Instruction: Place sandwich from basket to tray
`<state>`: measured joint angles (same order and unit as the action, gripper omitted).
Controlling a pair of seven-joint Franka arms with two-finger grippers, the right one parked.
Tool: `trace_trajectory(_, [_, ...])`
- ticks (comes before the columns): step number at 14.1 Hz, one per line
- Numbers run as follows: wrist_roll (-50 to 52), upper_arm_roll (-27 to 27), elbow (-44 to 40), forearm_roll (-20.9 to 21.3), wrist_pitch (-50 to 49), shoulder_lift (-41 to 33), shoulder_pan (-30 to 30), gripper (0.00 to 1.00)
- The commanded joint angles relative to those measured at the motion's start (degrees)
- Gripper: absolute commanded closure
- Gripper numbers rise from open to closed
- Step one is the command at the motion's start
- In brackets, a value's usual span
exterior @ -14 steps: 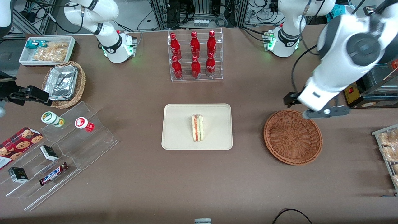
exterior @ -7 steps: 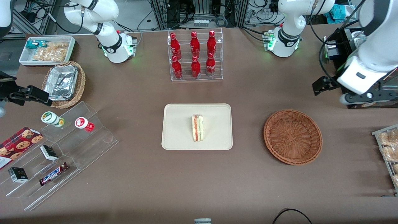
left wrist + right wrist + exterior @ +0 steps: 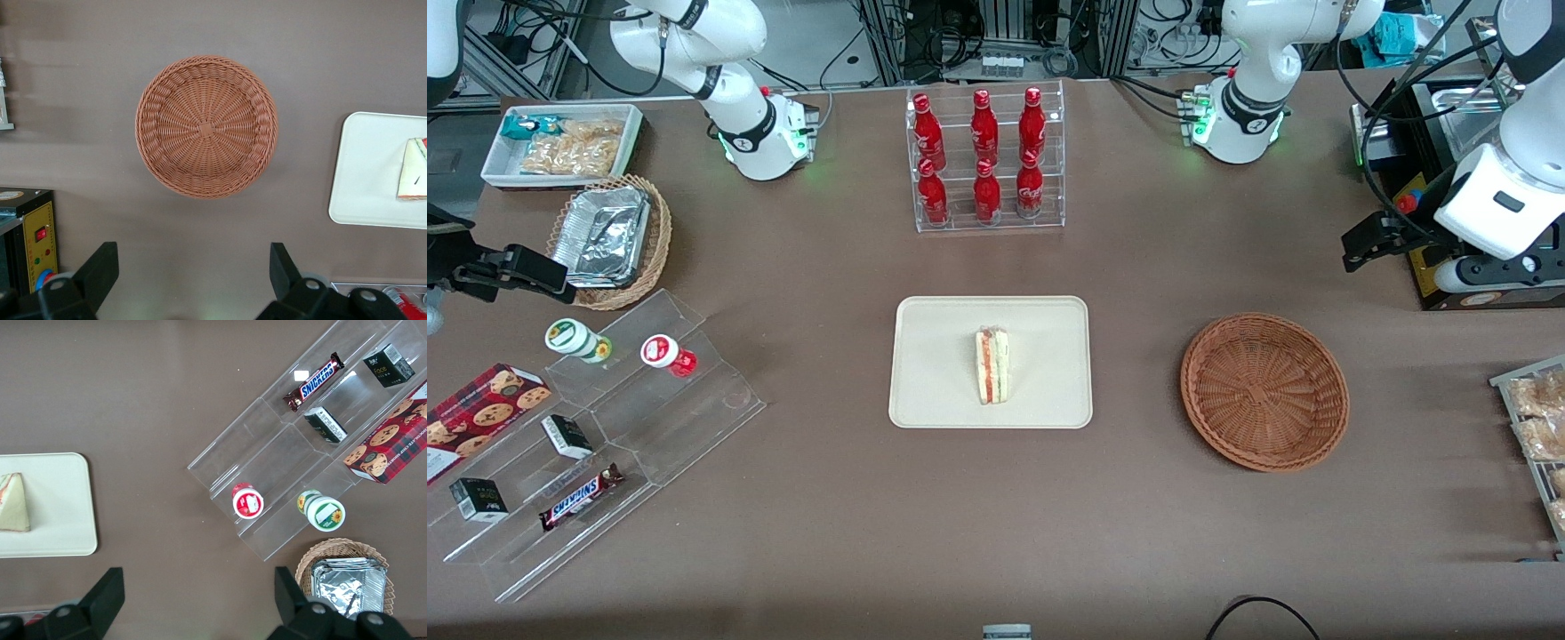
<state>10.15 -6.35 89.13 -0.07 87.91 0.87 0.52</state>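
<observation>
1. The small triangular wedge of white bread with red and green filling on its edge, the sandwich point(image 3: 992, 365), is lying on the flat cream-beige rectangular tray point(image 3: 934, 391) near the tray's middle, well inside the low rim.
2. The round reddish-brown woven wicker basket point(image 3: 1264, 390) is sitting with nothing in it, well apart from the tray toward the working arm's end of the bench point(image 3: 996, 533).
3. The left arm's end effector point(image 3: 193, 270) is hanging high above the bench near the basket, toward the working arm's end; its fingers are spread wide and are gripping nothing.
4. Judging from this layout, nothing has been placed in the basket, and the step in hand is moving the empty end effector up and away from it. Doing it well probably means keeping the end effector raised and spread while it is travelling, so that nothing snags the basket rim or the black box with yellow panel point(image 3: 33, 233) close by.
5. The bench is wearing a plain brown cloth, matte and flat, so the tray and basket are resting level.
6. Around them, a clear acrylic rack of red bottles point(image 3: 984, 160) is standing farther from the front camera than the tray, and clear stepped acrylic shelves point(image 3: 605, 427) with snacks are lying toward the parked arm's end.
7. Cables and metal framing are crowding the room's edge.
</observation>
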Motion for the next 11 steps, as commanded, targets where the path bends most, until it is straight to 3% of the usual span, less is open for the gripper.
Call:
trace_trajectory(1, [-0.7, -0.2, -1.8, -0.6, -1.3, 0.2, -0.4, 0.00])
trace_trajectory(11, [-0.4, -0.2, -2.9, -0.5, -1.8, -0.1, -0.4, 0.00])
